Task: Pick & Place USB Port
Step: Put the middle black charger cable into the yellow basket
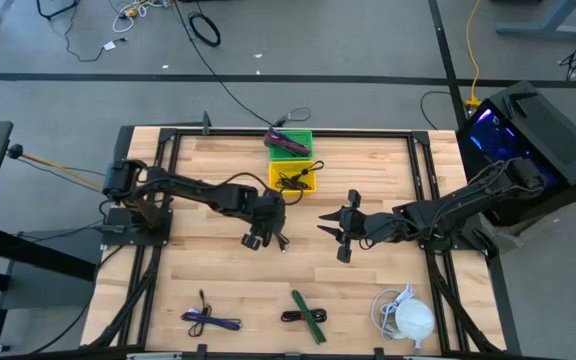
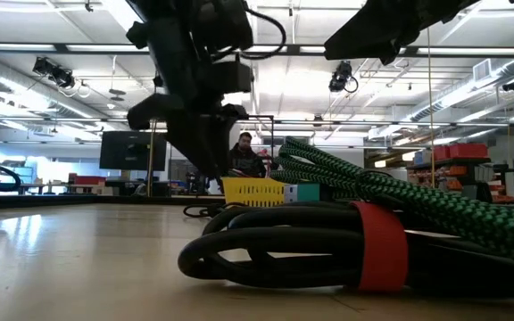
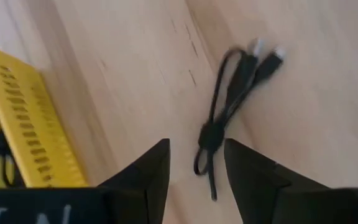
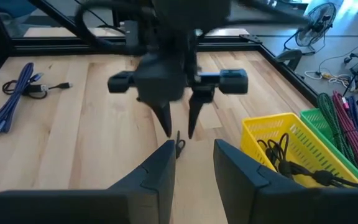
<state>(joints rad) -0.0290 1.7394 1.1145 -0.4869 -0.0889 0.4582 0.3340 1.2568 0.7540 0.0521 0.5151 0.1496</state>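
A small black USB cable (image 3: 229,106), tied into a bundle at its middle, lies flat on the wooden table (image 1: 198,270) near the centre (image 1: 280,241). My left gripper (image 3: 194,149) hangs just above it, open, fingers pointing down, one on either side of the cable's tail end without touching it; the right wrist view shows that gripper (image 4: 179,132) over the cable (image 4: 180,147). My right gripper (image 1: 333,237) waits open a short way to the table's right of it, above the table.
A yellow basket (image 1: 293,177) with black cables and a green basket (image 1: 290,142) with coloured cables stand toward the far edge. Near the near edge lie a blue cable (image 1: 208,320), a black cable with a red strap (image 2: 328,254), a green cable (image 1: 310,315) and a white cable bundle (image 1: 406,318).
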